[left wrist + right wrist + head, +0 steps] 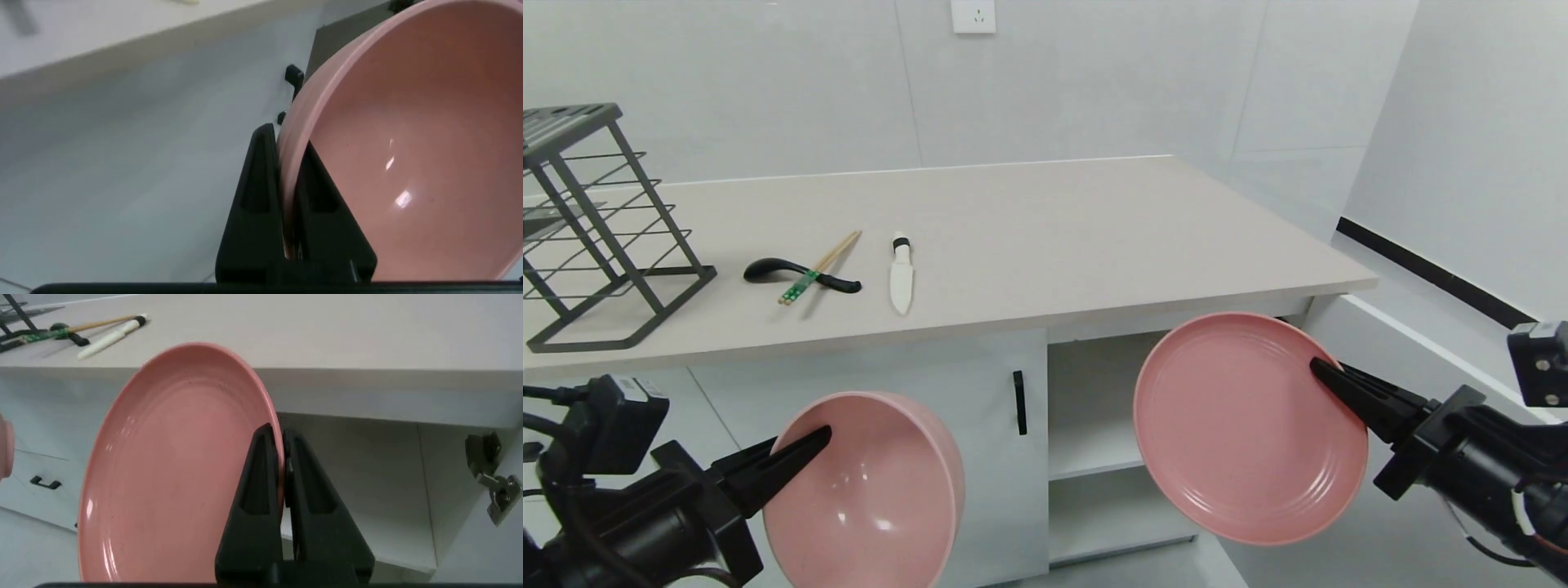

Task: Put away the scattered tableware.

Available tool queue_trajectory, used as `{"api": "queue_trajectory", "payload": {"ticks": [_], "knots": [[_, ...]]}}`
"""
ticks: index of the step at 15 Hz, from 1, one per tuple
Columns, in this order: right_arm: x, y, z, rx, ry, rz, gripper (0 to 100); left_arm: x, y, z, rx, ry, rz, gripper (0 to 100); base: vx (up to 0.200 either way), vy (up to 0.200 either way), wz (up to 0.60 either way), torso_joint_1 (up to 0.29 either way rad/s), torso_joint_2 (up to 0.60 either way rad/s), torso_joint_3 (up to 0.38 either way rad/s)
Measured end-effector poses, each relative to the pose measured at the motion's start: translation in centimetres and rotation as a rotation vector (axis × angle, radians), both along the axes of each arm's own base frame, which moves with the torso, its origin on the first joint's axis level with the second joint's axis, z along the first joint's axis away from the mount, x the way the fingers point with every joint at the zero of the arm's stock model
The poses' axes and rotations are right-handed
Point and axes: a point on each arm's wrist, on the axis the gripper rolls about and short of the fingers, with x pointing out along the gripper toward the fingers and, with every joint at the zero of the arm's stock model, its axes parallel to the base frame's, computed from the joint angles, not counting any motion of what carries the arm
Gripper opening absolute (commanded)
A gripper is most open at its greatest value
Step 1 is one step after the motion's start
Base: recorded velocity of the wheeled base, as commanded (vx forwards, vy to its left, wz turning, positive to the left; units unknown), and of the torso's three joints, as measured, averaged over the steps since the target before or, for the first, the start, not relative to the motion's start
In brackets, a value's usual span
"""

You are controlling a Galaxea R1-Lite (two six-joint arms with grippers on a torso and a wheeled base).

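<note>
- The left hand is closed on the rim of a deep, glossy pink bowl. One finger lies inside the rim and one outside, as the left wrist view shows.
- The pink bowl is held tipped on its side in front of the cabinet, below the tabletop's front edge, with its hollow facing the camera.
- The right hand is clamped on the edge of a round, ridged pink plate, with its fingers pinching the rim.
- The pink plate is held nearly upright in front of the open cabinet compartment, below the tabletop level. It is well apart from the bowl.
- On the beige tabletop lies a black spoon. A pair of wooden chopsticks with a green band rests across its handle.
- Just beside them, not touching, lies a white knife with a black band on its handle. Its tip points toward the front edge.
- A dark wire rack stands on the left of the tabletop, near the spoon.
- Below the tabletop is a closed white cabinet door with a black handle. To its right the open compartment has a white shelf.
</note>
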Motion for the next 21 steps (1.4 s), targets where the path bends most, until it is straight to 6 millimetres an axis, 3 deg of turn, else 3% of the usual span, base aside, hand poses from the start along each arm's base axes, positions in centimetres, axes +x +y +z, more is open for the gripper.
{"api": "queue_trajectory", "payload": {"ticks": [9,13,21], "knots": [[0.5,-0.6,-1.1,-0.034,0.088,-0.042,0,0.0,0.0,0.0,0.001,-0.001,-0.003,0,0.0,0.0,0.0,-0.244,0.36,0.139],[1.2,-1.6,-2.1,-0.054,0.158,-0.11,0,-0.2,0.0,-0.8,0.088,0.035,-0.021,0,0.0,0.0,0.0,-0.052,0.25,0.076],[4.3,-1.1,-6.7,-0.108,0.325,-0.129,0,-1.4,0.3,-1.8,0.199,0.096,-0.062,0,0.075,0.0,0.0,-0.001,0.02,0.025]]}}
